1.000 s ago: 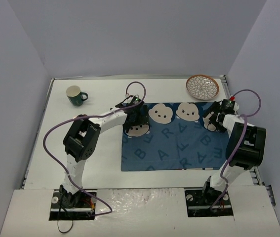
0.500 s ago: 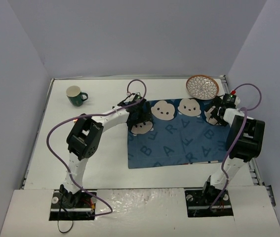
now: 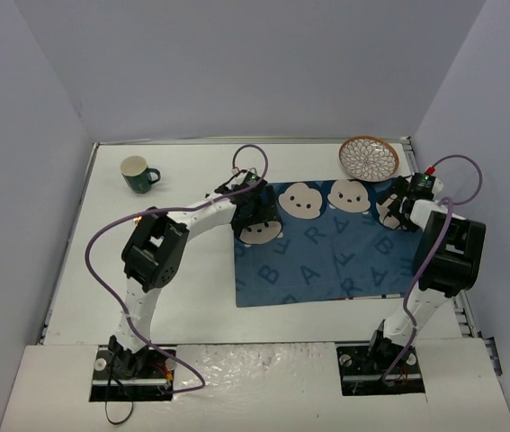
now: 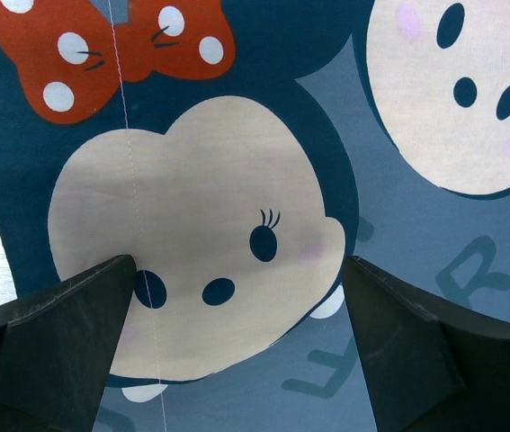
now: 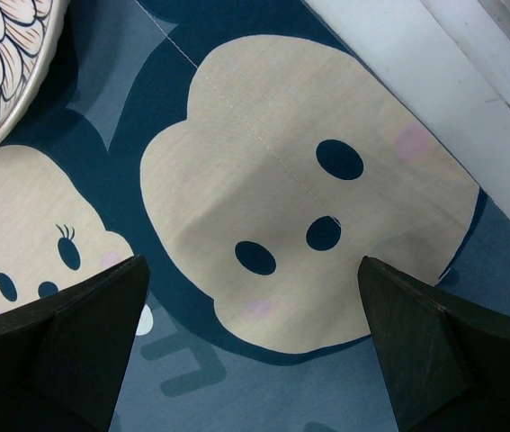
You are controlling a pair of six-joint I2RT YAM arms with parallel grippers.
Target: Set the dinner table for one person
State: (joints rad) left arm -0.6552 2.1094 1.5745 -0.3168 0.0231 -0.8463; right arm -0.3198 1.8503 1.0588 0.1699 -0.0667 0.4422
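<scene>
The left end effector [image 4: 238,270] and right end effector [image 5: 253,265] hang wide open and empty just above the far corners of the limp blue mat [image 3: 326,265] lying on the rigid white surface [image 3: 183,306] beneath them, soft cloth probably best pinched at an edge.

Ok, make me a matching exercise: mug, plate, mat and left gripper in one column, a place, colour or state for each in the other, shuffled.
Things:
1. mug
2. plate
3. mat
4. left gripper

Descriptions:
A. open, over a cartoon face
B. far right corner of the table
C. far left of the table
D. spread out, dark blue

Pairs: 1-C, 2-B, 3-D, 4-A
</scene>
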